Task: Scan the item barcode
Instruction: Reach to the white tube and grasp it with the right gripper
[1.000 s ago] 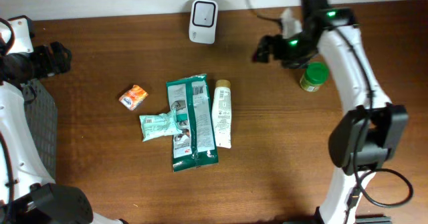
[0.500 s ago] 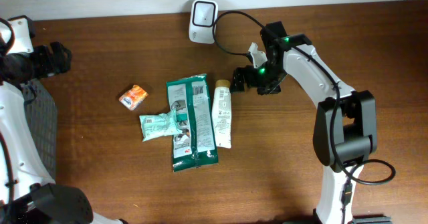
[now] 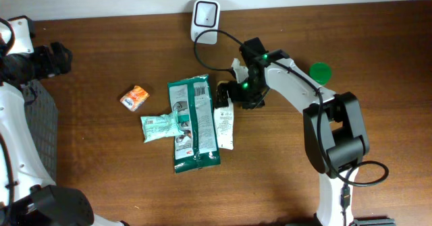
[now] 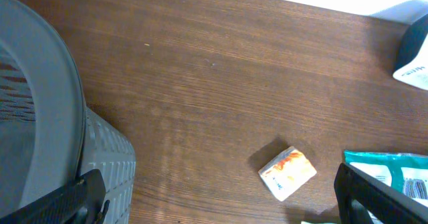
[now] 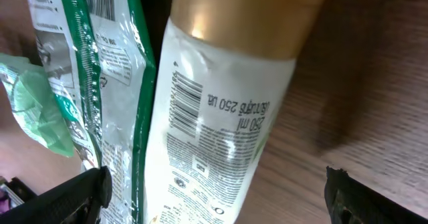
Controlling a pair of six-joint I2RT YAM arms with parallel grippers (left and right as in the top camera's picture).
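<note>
Barcode (image 5: 188, 100) on tube (image 5: 224, 140), right wrist only

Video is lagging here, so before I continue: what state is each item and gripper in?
White tube, lying flat, barcode up.
Right gripper, open, over the tube's cap end.
Left gripper, open, empty.
Green pouch, lying flat, barcode up.
Mint wipes pack, flat, touching the pouch.
Orange packet, flat, alone.
Green-lidded jar, upright.
Scanner, at the far table edge.

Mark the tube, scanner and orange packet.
tube (image 5: 221, 117), right wrist view, body beside barcode.
scanner (image 3: 205, 15), overhead view, centre of face.
orange packet (image 4: 287, 172), left wrist view, top face.
</note>
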